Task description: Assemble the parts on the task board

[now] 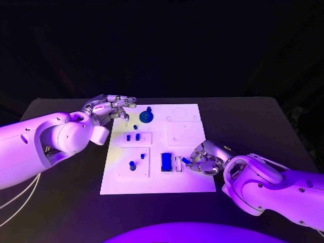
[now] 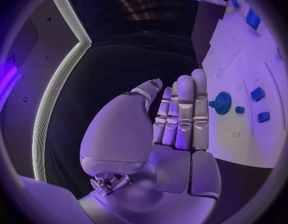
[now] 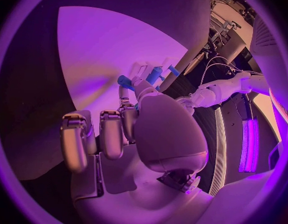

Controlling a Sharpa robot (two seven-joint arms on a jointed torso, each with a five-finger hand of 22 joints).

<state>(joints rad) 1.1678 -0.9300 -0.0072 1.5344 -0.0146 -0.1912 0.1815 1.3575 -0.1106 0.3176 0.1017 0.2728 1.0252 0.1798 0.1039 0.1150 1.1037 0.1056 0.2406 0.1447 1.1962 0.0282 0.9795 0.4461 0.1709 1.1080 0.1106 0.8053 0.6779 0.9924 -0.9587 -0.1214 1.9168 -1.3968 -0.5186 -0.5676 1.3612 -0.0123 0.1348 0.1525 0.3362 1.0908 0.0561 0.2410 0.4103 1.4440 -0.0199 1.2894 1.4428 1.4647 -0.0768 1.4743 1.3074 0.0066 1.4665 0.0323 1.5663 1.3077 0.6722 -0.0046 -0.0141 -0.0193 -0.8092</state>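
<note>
- Head view gives you the white task board (image 1: 188, 182) in the middle of the black table (image 1: 264, 121), and every place below is given against that board.
- Your right hand (image 1: 203, 161) sits at the board's right edge, toward its near end, fingers curled in. It pinches a small blue part (image 1: 185, 160) at its fingertips; in the right wrist view you see that same piece (image 3: 125, 81) held just past the fingers (image 3: 110, 130).
- Just beside that held part, on the board, stands a blue rectangular block (image 1: 165, 161).
- Your left hand (image 1: 111, 108) hovers at the board's far left corner. In the left wrist view its fingers (image 2: 184, 112) are straight and side by side, with nothing in them, so count it as released.
- A round blue gear (image 1: 146, 116) lies on the board's far end, near the left hand.
- Two small blue pegs (image 1: 133, 137) stand in the board's left half, about midway along.
- Two more small blue pieces (image 1: 135, 162) lie in the board's near left plate.
</note>
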